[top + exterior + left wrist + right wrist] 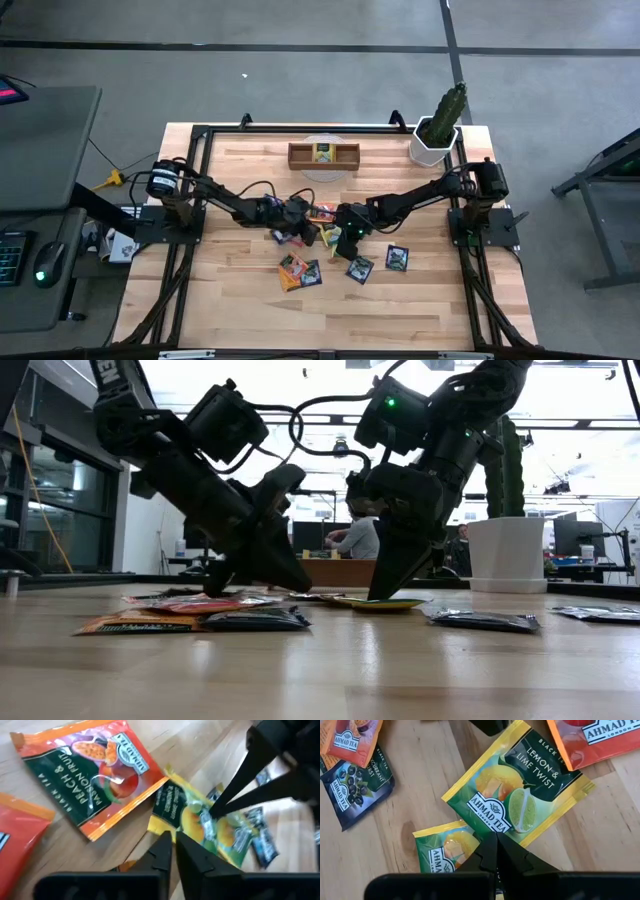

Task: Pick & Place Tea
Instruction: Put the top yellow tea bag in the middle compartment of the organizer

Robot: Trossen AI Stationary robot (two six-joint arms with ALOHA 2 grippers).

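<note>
Several tea sachets (318, 215) lie loose near the middle of the wooden table (250, 300), with more toward five and six o'clock of that cluster: an orange pair with a dark one beside it, another dark one (359, 268) and one at four o'clock (397, 258). One yellow-green lemon and lime sachet (517, 795) lies flat, partly over a second yellow-green sachet (445, 847); an orange peach and passion fruit sachet (95, 767) lies just beside them, and a dark blackcurrant sachet (355, 787) is nearby.

Over the lemon and lime sachet the right gripper (496, 852) points down with its fingers pressed together, the tips pinching the edge of the foil. From nine o'clock the left gripper (173, 851) reaches in low over the same cluster, its fingers almost together with only a thin slit between them, and no sachet is between them.

At twelve o'clock a three-compartment wooden tray (323, 155) holds a yellow-green sachet (322, 152) in its middle compartment. At two o'clock a cactus in a white pot (437, 130) stands upright.
</note>
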